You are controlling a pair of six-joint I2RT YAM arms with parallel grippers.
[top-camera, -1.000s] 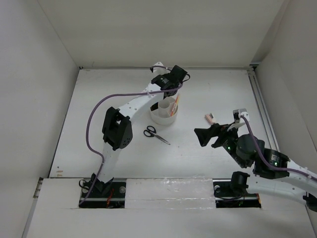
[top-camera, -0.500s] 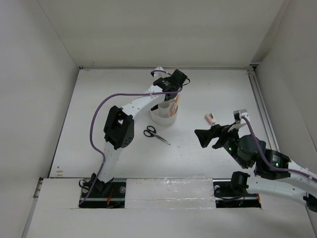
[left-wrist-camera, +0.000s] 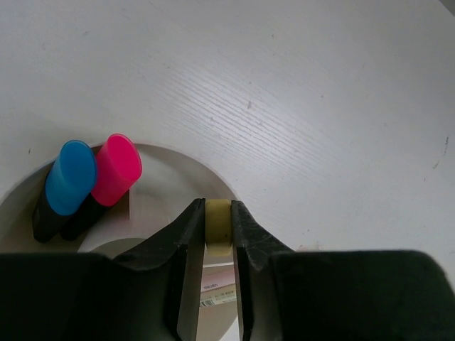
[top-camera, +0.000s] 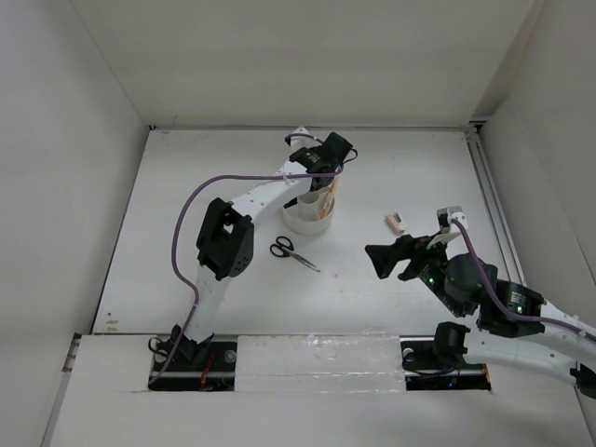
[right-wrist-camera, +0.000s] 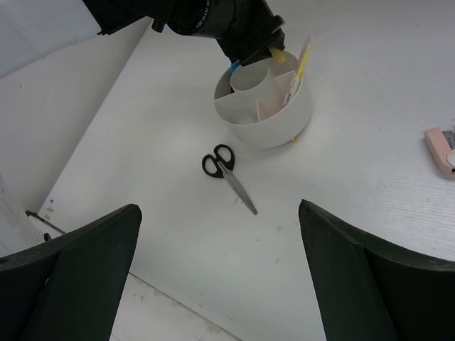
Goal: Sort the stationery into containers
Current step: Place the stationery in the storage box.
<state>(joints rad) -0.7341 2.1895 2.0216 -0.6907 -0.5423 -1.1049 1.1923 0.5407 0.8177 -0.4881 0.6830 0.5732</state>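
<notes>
The round white tub (top-camera: 305, 223) with inner dividers stands mid-table. My left gripper (left-wrist-camera: 217, 213) hangs over its far rim (left-wrist-camera: 213, 174), shut on a small pale yellow eraser (left-wrist-camera: 217, 224) that touches both fingers. Blue (left-wrist-camera: 70, 177) and pink (left-wrist-camera: 114, 169) highlighters stand in one compartment. In the right wrist view a thin yellow pencil (right-wrist-camera: 302, 60) leans in the tub (right-wrist-camera: 266, 128). Black-handled scissors (top-camera: 294, 252) lie on the table in front of the tub. My right gripper (top-camera: 380, 258) hovers wide open and empty, right of the scissors (right-wrist-camera: 227, 174).
A pinkish stapler (top-camera: 395, 222) lies on the table right of the tub, also at the right edge of the right wrist view (right-wrist-camera: 441, 149). White walls enclose the table on three sides. A purple cable (top-camera: 200, 200) loops off the left arm.
The left wrist moved down slightly toward the tub, still with the eraser between its fingers. The right arm has not moved.
</notes>
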